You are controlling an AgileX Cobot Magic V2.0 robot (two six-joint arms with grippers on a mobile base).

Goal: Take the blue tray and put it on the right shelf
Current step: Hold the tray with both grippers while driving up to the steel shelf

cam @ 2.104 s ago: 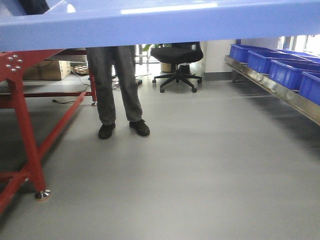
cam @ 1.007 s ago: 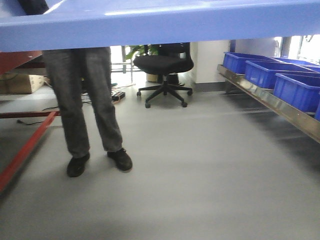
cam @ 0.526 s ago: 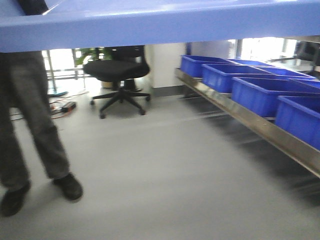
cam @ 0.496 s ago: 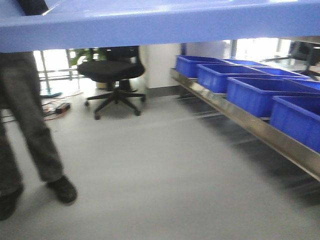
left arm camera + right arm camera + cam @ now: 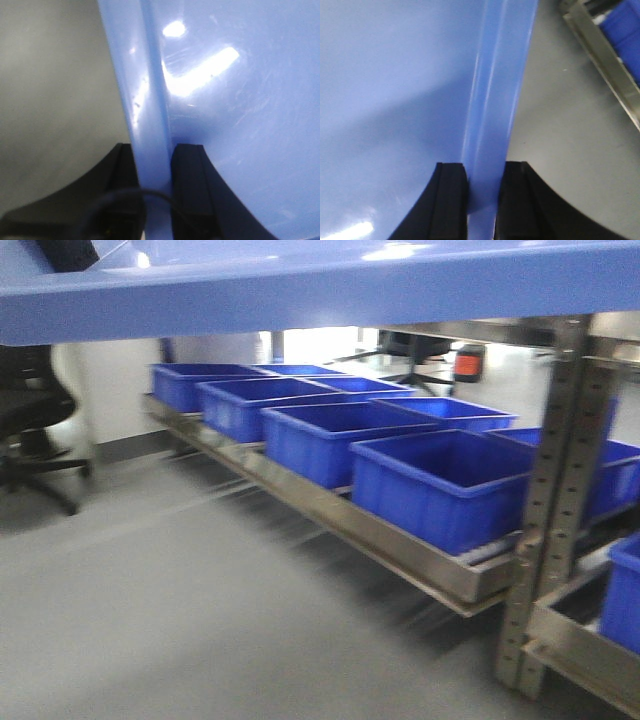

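Observation:
The glossy light-blue tray [image 5: 320, 285] fills the top of the front view, held up off the floor. My left gripper [image 5: 154, 165] is shut on the tray's left rim [image 5: 150, 100], one black finger on each side of it. In the right wrist view my right gripper [image 5: 482, 185] is shut on the tray's right rim [image 5: 502, 75] the same way. The stainless-steel right shelf [image 5: 330, 510] runs from the back left to the right foreground of the front view, below the tray's level. A strip of its rail [image 5: 605, 55] shows at the top right of the right wrist view.
Several deep dark-blue bins [image 5: 430, 485] stand in a row on the steel shelf. A perforated steel upright [image 5: 545, 510] rises at the right, with another bin [image 5: 625, 590] beyond it. A black office chair [image 5: 30, 430] stands at the left on grey floor [image 5: 170, 620].
The view has swung to the right: the standing person and red-framed table have left the frame, the chair has slid to the left edge, and the steel shelf with bins now fills the middle and right.

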